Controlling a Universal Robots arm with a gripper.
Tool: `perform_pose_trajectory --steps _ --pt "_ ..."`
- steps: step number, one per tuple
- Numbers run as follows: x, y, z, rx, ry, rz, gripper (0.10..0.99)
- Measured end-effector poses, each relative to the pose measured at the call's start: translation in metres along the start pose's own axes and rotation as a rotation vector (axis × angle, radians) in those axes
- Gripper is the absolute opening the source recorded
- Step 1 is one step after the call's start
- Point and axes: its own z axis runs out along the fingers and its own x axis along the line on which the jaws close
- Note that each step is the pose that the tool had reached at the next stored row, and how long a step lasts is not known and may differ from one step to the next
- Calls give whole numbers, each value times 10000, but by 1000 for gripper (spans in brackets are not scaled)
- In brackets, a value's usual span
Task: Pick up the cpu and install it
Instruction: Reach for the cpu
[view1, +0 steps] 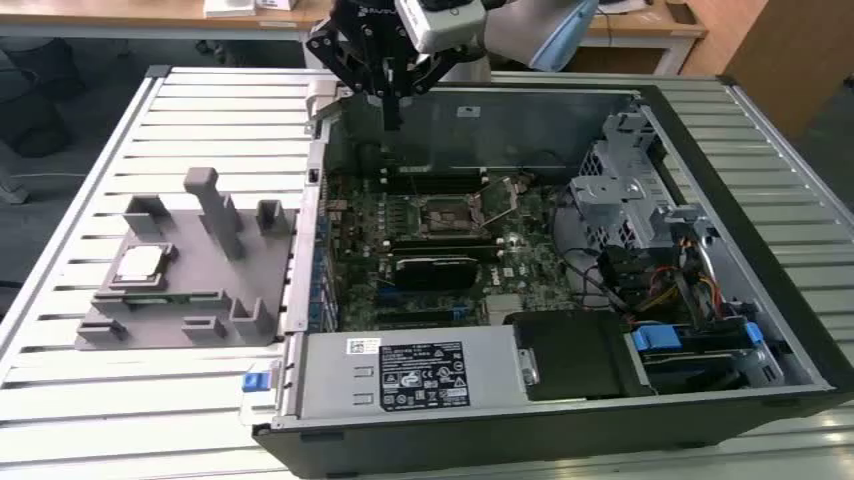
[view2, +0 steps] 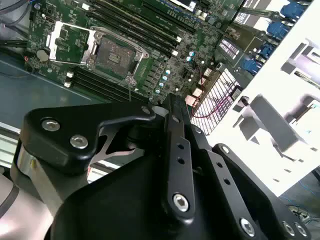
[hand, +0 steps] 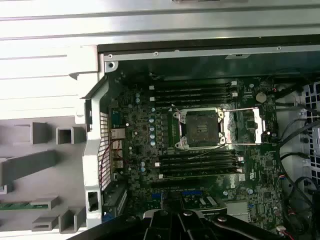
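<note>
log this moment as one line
gripper above case far edge, jaws shut | cpu on grey fixture, not picked | socket open, empty

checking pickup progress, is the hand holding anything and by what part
nothing; the hand is over the case, the chip lies on the grey holder

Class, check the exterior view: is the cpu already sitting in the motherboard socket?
No, the cpu lies on the grey fixture outside the computer case, and the socket is empty.
</note>
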Motion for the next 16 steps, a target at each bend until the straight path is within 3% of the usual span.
perform_pose_trajectory --steps 16 --pt "74 -6 -1 0 0 0 106"
